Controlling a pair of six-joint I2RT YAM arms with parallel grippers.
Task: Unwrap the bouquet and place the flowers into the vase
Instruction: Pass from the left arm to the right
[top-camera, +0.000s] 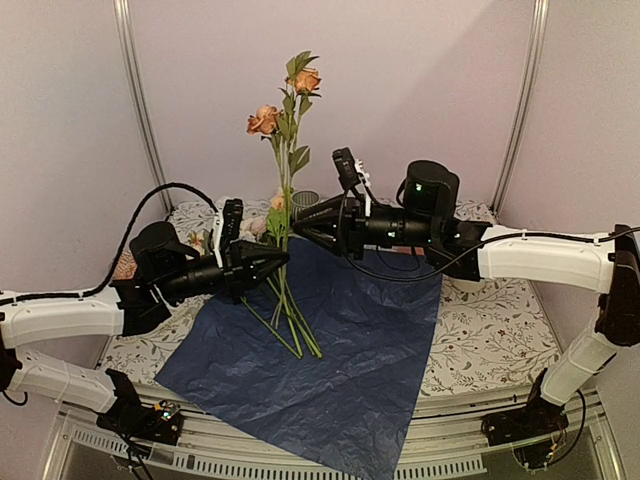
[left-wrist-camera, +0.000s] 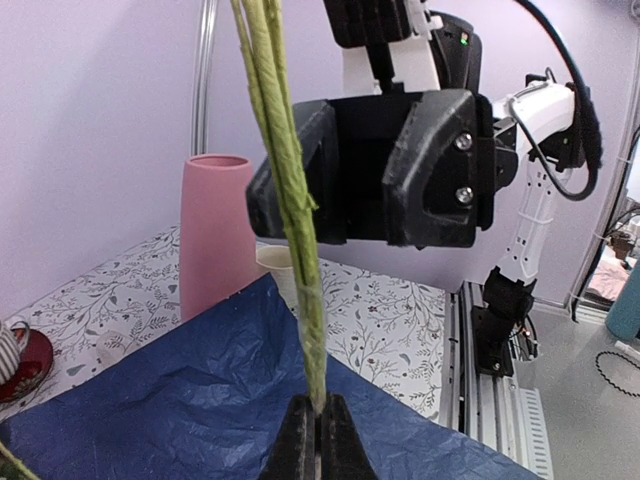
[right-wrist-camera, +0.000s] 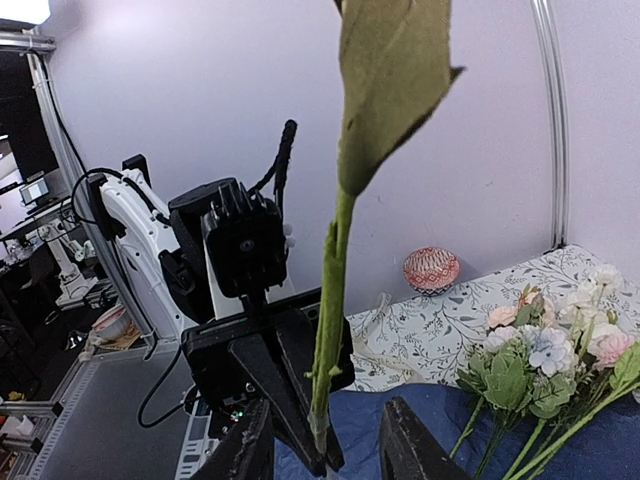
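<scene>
The tabletop (top-camera: 490, 340), covered in a leaf-print cloth, fills the space between the two arms. Across the middle of it lies the blue paper (top-camera: 350, 350), opened out flat and crinkled, with one corner hanging over the near edge.

Both arms reach in over the paper from either side and meet at its far left part. Between them stand the flowers (top-camera: 287, 180), a thin bunch of green stems held upright. Their lower ends hang above the paper, and two peach roses (top-camera: 264, 120) sit high against the back wall.

The salmon-pink vase (left-wrist-camera: 213, 240) stands upright on the cloth just past the paper's edge. More loose blooms (right-wrist-camera: 540, 360) in white, pink and lilac lie at the far edge of the paper.

The left gripper (top-camera: 283, 262) is clenched tight on the stems low down. The right gripper (right-wrist-camera: 328, 412) is just short of the same stems a little higher, its fingers apart with a gap showing, not clamped.

A cream mug (left-wrist-camera: 277, 268) peeps out just beside the vase.
</scene>
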